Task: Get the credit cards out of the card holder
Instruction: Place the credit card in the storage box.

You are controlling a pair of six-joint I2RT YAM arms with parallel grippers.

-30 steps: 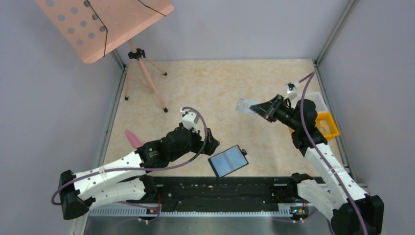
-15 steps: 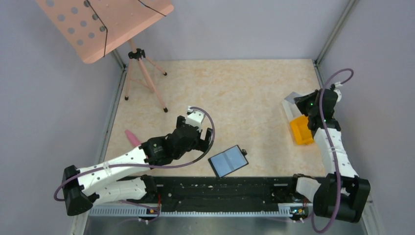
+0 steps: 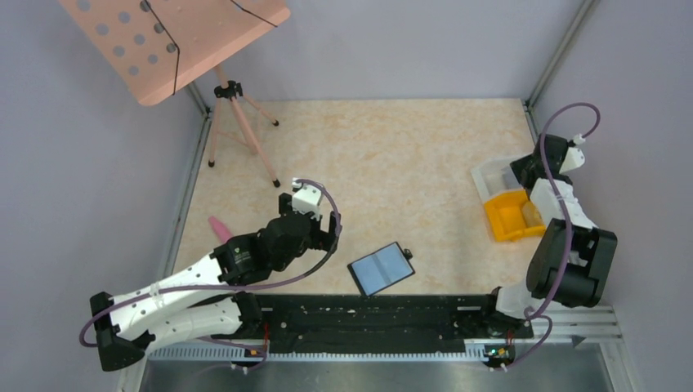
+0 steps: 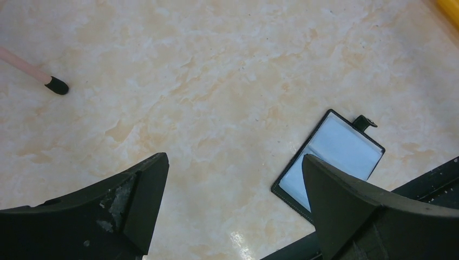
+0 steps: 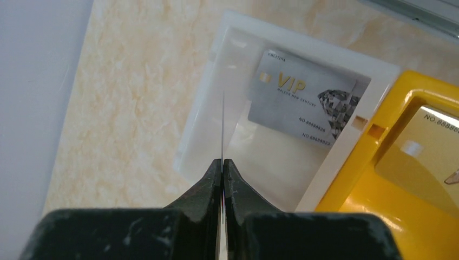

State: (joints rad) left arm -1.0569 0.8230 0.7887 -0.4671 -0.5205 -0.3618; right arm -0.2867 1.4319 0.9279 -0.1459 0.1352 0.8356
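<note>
The card holder [image 3: 381,269] lies open and flat near the table's front edge, its glossy grey-blue face up; it also shows in the left wrist view [image 4: 335,151]. My left gripper [image 3: 323,235] is open and empty, just left of the holder and above the table [image 4: 233,162]. My right gripper [image 5: 222,162] is shut on a thin card [image 5: 223,124], seen edge-on, over the clear tray [image 5: 200,135]. A silver VIP card [image 5: 306,103] lies in that tray. In the top view the right gripper [image 3: 523,170] is at the far right by the tray [image 3: 489,174].
A yellow bin [image 3: 511,216] stands beside the clear tray and holds a gold card [image 5: 427,151]. A pink music stand [image 3: 176,41] on a tripod stands at the back left, one foot [image 4: 57,85] near my left gripper. A pink object [image 3: 221,229] lies left. A black rail [image 3: 368,314] runs along the front.
My right arm has swung from mid-table to the far right, carrying the card over the clear tray. My left gripper has drawn a little left, away from the card holder.
</note>
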